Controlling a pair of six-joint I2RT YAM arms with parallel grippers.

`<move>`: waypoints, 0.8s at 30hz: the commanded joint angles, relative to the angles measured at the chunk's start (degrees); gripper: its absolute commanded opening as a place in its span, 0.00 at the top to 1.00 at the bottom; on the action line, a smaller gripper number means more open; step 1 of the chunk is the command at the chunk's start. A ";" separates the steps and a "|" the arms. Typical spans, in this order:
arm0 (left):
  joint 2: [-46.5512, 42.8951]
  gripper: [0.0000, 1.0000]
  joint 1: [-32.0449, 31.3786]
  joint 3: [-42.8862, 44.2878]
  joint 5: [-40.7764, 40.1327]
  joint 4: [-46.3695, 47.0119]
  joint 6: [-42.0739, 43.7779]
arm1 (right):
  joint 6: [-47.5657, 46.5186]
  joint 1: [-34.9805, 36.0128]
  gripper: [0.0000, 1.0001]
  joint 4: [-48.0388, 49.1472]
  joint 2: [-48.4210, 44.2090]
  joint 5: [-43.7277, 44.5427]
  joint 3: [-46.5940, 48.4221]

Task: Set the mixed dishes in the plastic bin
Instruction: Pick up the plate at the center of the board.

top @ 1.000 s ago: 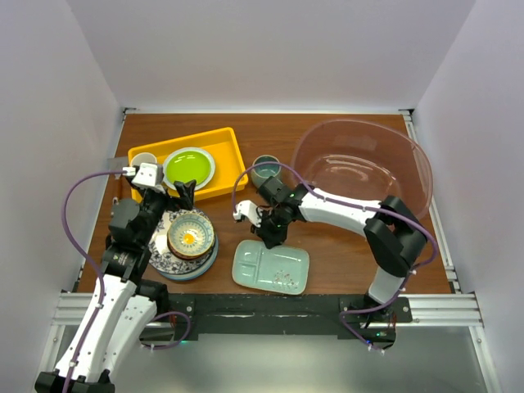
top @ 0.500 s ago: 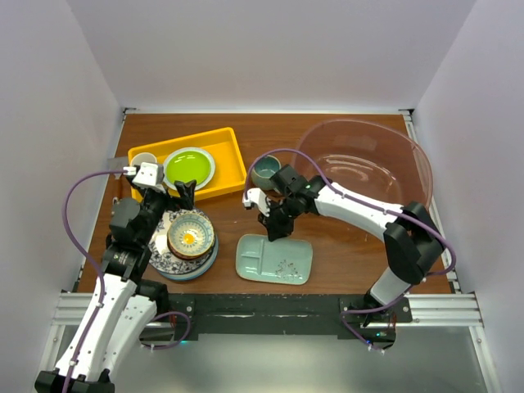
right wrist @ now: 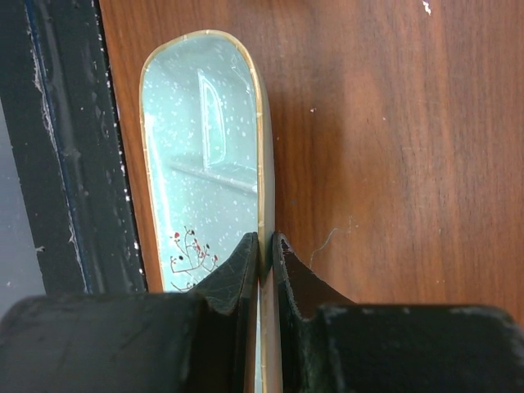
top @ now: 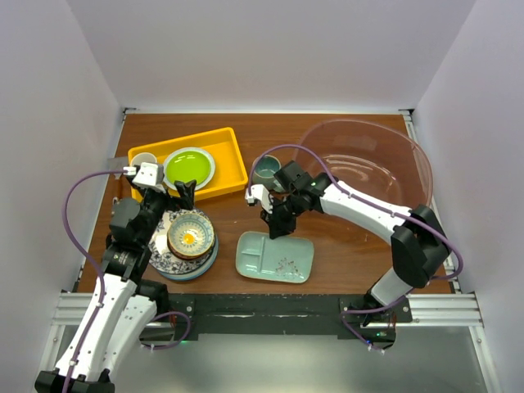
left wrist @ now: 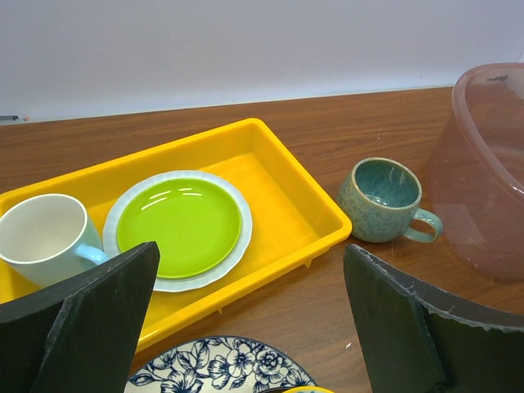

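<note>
Near the bench's [top: 348, 255] front edge: one mint-green divided rectangular tray [top: 275, 258], far rim pinched by my right hand [right wrist: 264, 247], arm stretched leftward. Behind: one grey-green mug [top: 265, 170], one transparent pinkish plastic bin [top: 385, 147]. My left hand [top: 182, 195] hovers spread by one tan bowl [top: 191, 235].

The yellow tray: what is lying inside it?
A green plate with a white rim and, beside it, a white cup. The left fingers cover the near left corner of the yellow tray.
</note>
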 commanded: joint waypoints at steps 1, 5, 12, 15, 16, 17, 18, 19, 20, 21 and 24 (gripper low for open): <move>-0.08 0.00 0.63 1.19 0.22 1.91 1.07 | 0.02 -0.33 1.00 -0.39 -3.35 -4.21 4.82; 0.00 0.00 0.63 1.19 0.22 1.91 0.98 | -0.25 -0.42 1.00 -1.36 -3.79 -4.03 5.88; 0.00 0.00 0.63 1.19 0.40 1.91 1.07 | 0.28 -0.51 1.00 -2.76 -4.75 -4.20 8.25; 0.00 0.00 0.63 1.19 0.40 1.91 1.07 | 0.98 -0.68 1.00 -3.47 -4.93 -4.55 9.83; 0.00 0.00 0.63 1.27 0.48 1.91 1.07 | 1.42 -0.77 1.00 -3.73 -4.76 -4.64 10.18; 0.00 0.00 0.63 1.19 0.48 1.91 1.07 | 1.68 -0.94 1.00 -3.91 -4.75 -4.64 10.54; 0.00 0.00 0.63 1.19 0.48 1.91 1.07 | 1.95 -1.21 1.00 -4.08 -4.58 -4.82 11.32; 0.00 0.00 0.63 1.19 0.48 1.91 1.07 | 2.30 -1.47 1.00 -4.43 -4.58 -4.91 11.68; 0.00 0.00 0.63 1.19 0.48 1.91 1.07 | 2.65 -1.56 1.00 -4.61 -4.67 -5.00 12.03; 0.00 0.00 0.63 1.19 0.57 1.91 1.07 | 2.83 -2.00 1.00 -4.79 -4.67 -5.08 12.90; 0.00 0.00 0.63 1.19 0.57 1.91 1.07 | 4.06 -3.23 1.00 -5.75 -4.84 -5.96 14.92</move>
